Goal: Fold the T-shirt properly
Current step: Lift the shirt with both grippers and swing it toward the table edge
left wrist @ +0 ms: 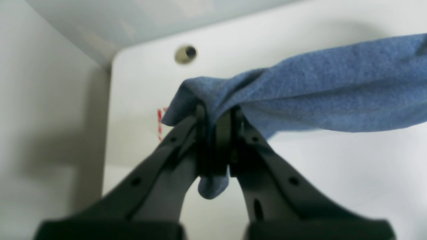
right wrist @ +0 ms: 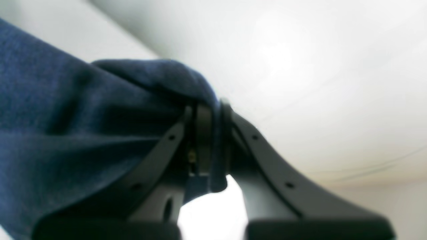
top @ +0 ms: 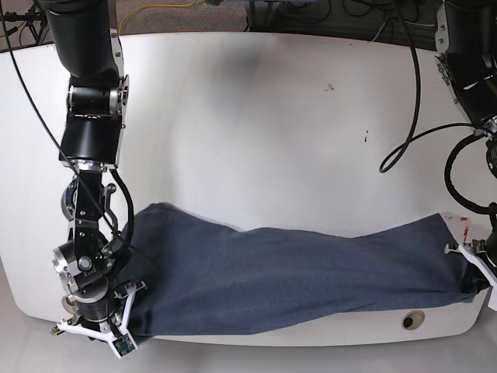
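The navy-blue T-shirt (top: 295,276) is stretched in a long band across the near edge of the white table (top: 256,124), held at both ends. In the base view my left gripper (top: 475,273) is at the far right, shut on the shirt's right end. Its wrist view shows the jaws pinched together on a bunch of blue T-shirt (left wrist: 300,93) cloth, with the left gripper (left wrist: 217,113) above the table's corner. My right gripper (top: 128,299) sits at the lower left. It is shut on the T-shirt (right wrist: 83,133), whose fabric wraps over the right gripper (right wrist: 208,111) fingertips.
A round cable hole (top: 411,319) lies in the table's front right corner, also seen from the left wrist as a hole (left wrist: 185,54). A red-and-white marker (left wrist: 160,121) is stuck near that corner. Black cables (top: 404,148) hang at the back right.
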Motion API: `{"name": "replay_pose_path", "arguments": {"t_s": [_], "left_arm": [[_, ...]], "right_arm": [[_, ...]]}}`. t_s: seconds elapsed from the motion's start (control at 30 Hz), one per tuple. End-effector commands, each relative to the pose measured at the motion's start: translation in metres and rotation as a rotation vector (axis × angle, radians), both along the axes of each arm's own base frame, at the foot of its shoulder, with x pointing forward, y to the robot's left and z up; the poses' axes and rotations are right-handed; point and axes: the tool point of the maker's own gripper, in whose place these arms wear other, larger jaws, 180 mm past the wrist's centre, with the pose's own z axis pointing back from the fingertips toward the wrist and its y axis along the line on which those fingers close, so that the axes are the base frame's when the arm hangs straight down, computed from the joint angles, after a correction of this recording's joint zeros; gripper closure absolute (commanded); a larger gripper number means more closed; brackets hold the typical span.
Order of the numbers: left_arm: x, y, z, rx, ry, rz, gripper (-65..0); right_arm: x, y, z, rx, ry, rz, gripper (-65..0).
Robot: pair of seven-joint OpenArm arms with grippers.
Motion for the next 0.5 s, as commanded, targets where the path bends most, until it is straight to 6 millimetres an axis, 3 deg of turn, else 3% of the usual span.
{"name": "replay_pose_path", "arguments": {"t_s": [0.0,0.27,0.47], "left_arm": [[0.006,0.004,0.043,0.008,-0.113,0.007,0.0],[0.013,0.005,0.096,0.008,-0.235,0.009,0.0],[0.014,0.006,0.124,0.01,-0.296,0.012,0.0]], "right_arm": [[0.008,-0.006,0.054,-0.014,-0.123,-0.012,0.0],[0.014,-0.013,0.115,-0.028,-0.236,-0.024,0.0],[0.015,-0.013,0.155,-0.027,-0.312,-0.025,0.0]]}}
